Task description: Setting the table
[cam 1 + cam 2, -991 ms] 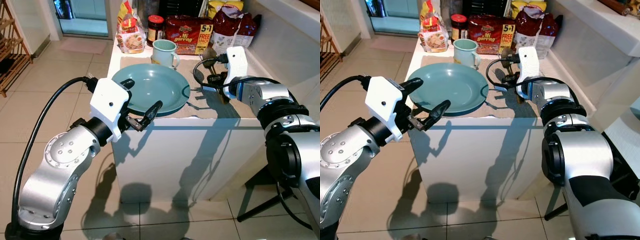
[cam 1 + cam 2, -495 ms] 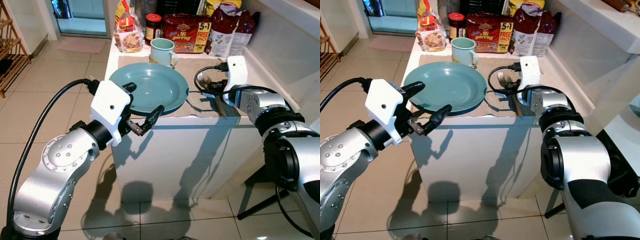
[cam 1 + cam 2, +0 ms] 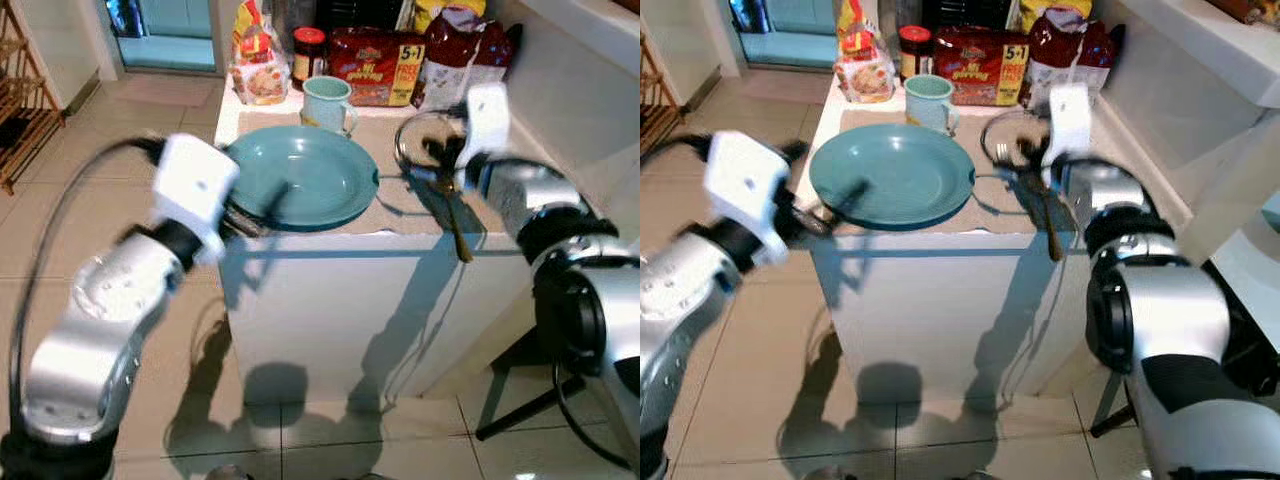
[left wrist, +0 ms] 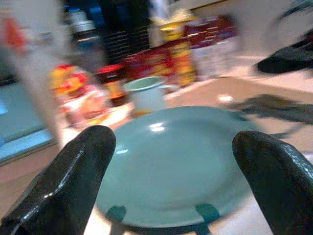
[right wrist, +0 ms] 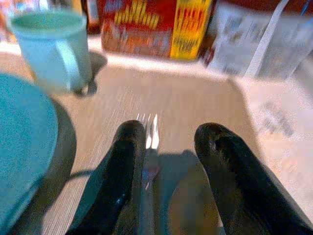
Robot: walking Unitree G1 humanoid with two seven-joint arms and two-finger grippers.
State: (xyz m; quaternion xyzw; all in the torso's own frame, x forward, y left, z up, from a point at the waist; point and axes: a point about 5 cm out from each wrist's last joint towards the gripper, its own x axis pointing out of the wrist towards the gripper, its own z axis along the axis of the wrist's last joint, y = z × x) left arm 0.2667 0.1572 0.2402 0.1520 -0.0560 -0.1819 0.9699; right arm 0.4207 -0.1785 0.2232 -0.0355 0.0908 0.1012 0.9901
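Note:
A teal plate (image 3: 305, 175) lies on a beige mat (image 3: 405, 205) on the white counter, with a teal mug (image 3: 328, 102) just behind it. My left gripper (image 3: 258, 208) is at the plate's near-left rim, blurred by motion. In the left wrist view its fingers (image 4: 80, 166) stand wide open with the plate (image 4: 181, 161) between them. My right gripper (image 3: 442, 165) hovers over the mat right of the plate, fingers parted. A fork (image 3: 457, 225) lies slanted under it, another utensil's handle past the counter's front edge. The fork's tines (image 5: 149, 128) show between the right fingers (image 5: 122, 161).
Along the counter's back stand a bread bag (image 3: 258, 70), a red-lidded jar (image 3: 310, 48), a red noodle pack (image 3: 375, 65) and a dark red bag (image 3: 462, 42). A black cable (image 3: 405, 150) loops by the right wrist. A wooden rack (image 3: 20, 100) stands at far left on the tiled floor.
My left gripper has swung left to the plate's rim, blurred. The right gripper has lifted slightly over the fork, and another utensil's handle now reaches past the counter edge.

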